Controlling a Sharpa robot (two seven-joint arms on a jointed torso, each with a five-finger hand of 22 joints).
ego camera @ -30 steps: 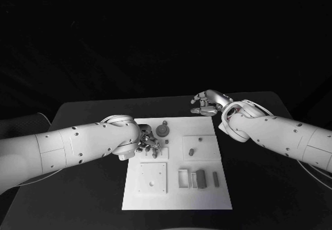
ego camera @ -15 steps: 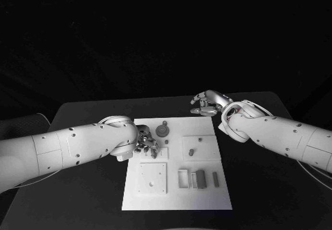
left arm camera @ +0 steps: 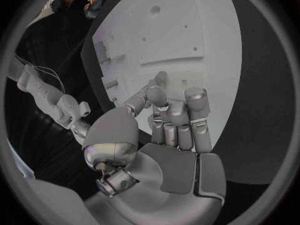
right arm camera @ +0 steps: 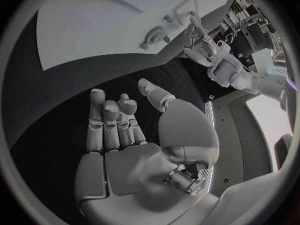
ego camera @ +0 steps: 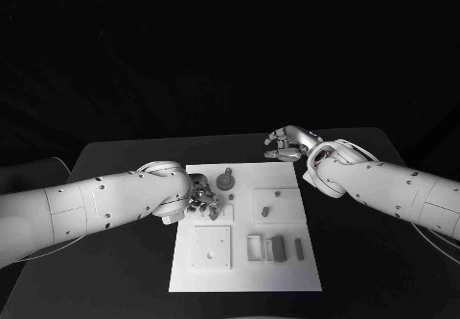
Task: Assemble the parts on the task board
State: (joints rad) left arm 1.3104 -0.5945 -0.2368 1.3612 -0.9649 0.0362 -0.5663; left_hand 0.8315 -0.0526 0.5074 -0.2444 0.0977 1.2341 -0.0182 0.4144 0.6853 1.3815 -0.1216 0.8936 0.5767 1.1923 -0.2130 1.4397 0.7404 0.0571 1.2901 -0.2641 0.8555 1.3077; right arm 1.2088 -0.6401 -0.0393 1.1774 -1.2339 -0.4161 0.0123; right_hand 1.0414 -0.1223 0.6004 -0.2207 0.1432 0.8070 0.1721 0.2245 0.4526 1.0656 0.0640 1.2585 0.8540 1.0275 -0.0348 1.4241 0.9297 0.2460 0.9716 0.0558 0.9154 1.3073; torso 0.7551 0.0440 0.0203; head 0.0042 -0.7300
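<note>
Right hand (right arm camera: 125, 150) empty, fingers (right arm camera: 111, 120) loosely apart over the black table (right arm camera: 81, 85). Beyond it the white task board (right arm camera: 87, 25), a round part (right arm camera: 154, 35) on it, left hand (right arm camera: 201, 42) at its edge.

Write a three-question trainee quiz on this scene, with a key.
1. True or false: the right robot hand hovers over the board.
2. Which robot hand is at the parts on the board? A) left B) right C) neither
3. Fill in: the round part lies at the board's ____ end, seen from the robot.

Key: 1 false, it is off the board, above bare table past the far edge, holding nothing. 2 A. 3 far.
</note>
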